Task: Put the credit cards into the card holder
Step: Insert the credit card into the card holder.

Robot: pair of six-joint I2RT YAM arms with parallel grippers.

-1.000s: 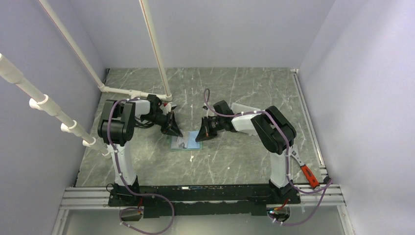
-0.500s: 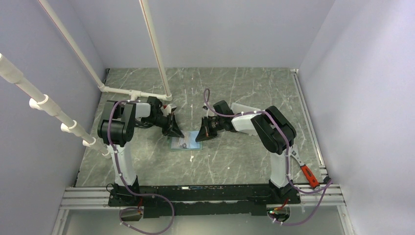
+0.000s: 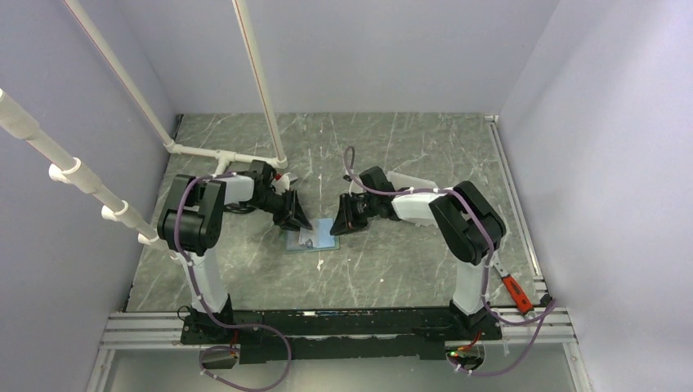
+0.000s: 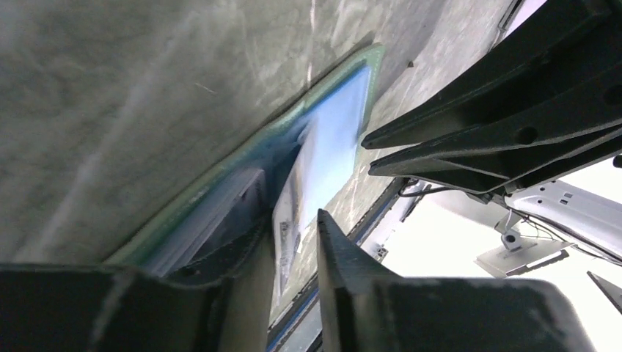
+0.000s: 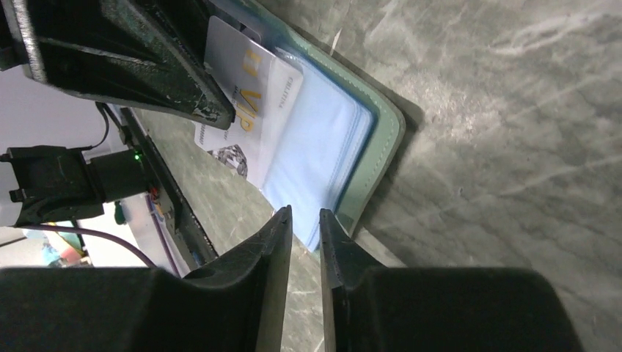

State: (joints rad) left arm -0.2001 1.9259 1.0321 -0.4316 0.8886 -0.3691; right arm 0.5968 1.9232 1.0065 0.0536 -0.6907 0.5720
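The card holder [image 3: 313, 238] lies open on the table, sage-green rim, light blue inside; it also shows in the right wrist view [image 5: 381, 139] and the left wrist view [image 4: 334, 139]. My left gripper [image 3: 294, 216] sits at its left half, starting to open on a pale whitish credit card [image 5: 249, 110] printed "VIP", whose end lies against the blue slots; the card also shows in the left wrist view [image 4: 287, 227]. My right gripper [image 3: 338, 224] is at the holder's right edge, jaws nearly closed with the blue inner leaf [image 5: 312, 165] between the tips. The orange-yellow card is out of view.
White pipe frame [image 3: 214, 152] stands at the back left, close behind the left arm. An orange-handled tool [image 3: 516, 291] lies at the right near edge. Walls enclose the grey marbled table [image 3: 409, 147] on three sides.
My left gripper has barely moved over the holder, and its jaws have started to open on the card. The holder's right half lies as flat as before, and the right arm has shifted slightly right.
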